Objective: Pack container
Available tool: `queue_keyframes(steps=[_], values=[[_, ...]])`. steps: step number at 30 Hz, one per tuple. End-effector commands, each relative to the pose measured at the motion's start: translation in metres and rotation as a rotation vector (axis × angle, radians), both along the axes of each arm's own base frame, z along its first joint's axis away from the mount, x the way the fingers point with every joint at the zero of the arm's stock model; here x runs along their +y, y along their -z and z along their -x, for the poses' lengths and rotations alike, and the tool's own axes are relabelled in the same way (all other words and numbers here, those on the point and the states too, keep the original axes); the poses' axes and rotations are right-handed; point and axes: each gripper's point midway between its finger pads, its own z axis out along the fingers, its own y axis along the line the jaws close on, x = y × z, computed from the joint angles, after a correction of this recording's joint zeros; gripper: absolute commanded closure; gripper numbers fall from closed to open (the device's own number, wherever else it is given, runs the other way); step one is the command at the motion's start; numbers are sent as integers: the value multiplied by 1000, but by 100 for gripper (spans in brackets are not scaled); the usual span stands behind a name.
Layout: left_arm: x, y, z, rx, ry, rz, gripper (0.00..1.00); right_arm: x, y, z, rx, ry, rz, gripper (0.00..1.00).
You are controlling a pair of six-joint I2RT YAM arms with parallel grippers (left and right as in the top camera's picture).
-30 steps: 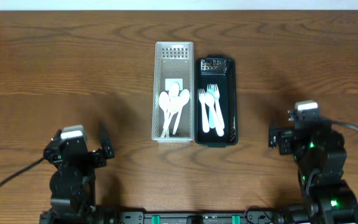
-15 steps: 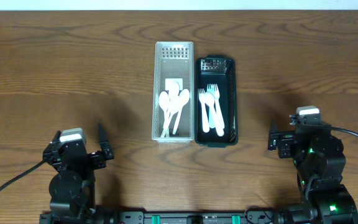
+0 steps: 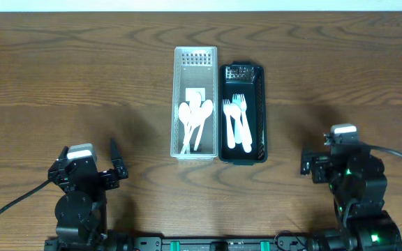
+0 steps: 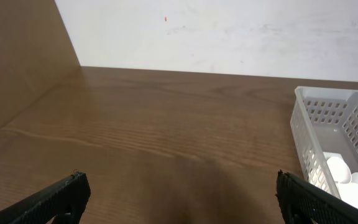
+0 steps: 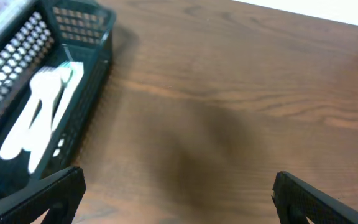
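The spoons (image 3: 194,118) are kept sorted in the white basket (image 3: 195,58), and the forks (image 3: 237,122) are laid in the black basket (image 3: 262,104) touching its right side, so the packing is judged finished. Both arms are parked well back from the white basket, clear of the cutlery. The left gripper (image 4: 179,188) is spread wide and empty, and the right gripper (image 5: 179,185) likewise. Compared with a second ago, the right arm is drawn further from the white basket; the cutlery is unmoved

Dark wood table (image 3: 82,70), white wall (image 4: 229,31) behind
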Motion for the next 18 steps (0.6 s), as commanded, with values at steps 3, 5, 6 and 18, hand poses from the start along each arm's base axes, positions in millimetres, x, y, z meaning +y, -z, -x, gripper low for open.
queue_keyframes(steps=[3,5,6,18], values=[[1,-3,1,-7,-4,-18,2,6,-7,9,-166,-32,-60,1],[1,-3,1,-7,-4,-18,2,8,-7,5,-274,-43,-75,1],[1,-3,1,-7,-4,-18,2,9,-7,2,-333,-50,-81,1],[1,-3,1,-7,-4,-18,2,4,8,-13,-548,-62,47,1]])
